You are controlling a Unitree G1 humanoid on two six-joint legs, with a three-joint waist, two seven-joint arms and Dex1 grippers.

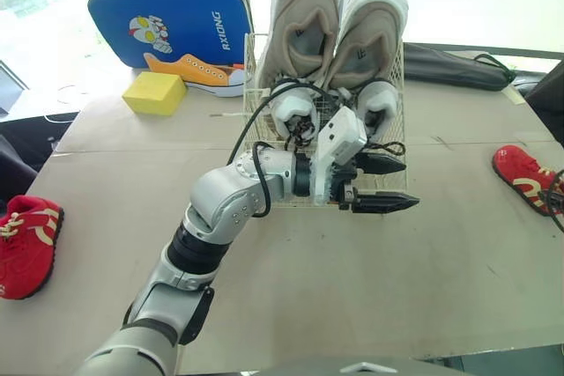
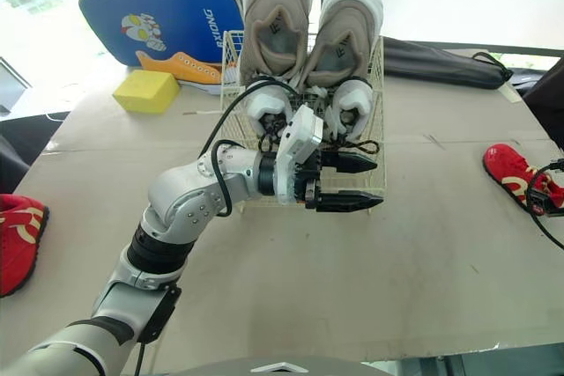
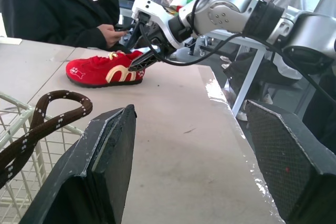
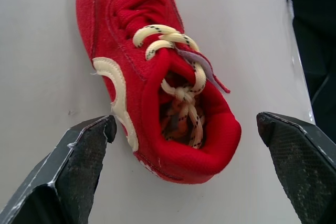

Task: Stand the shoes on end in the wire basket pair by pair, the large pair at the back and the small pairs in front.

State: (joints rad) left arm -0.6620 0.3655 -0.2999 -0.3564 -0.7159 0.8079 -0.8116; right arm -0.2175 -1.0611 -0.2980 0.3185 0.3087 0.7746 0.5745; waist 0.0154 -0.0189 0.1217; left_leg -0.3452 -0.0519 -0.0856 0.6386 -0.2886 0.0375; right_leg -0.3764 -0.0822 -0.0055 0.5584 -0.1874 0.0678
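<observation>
You have the large beige pair (image 1: 304, 28) standing on end at the back of the basket (image 2: 377, 103), the small white pair (image 1: 295, 112) just in front. One red shoe (image 1: 522, 175) lies outside, far right; a second red shoe (image 1: 28, 244) far left.

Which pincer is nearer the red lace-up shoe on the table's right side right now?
Right. The right pincer hovers open at the heel of that red lace-up shoe. The left pincer is open in front of the wire basket, well apart from the shoe.
</observation>
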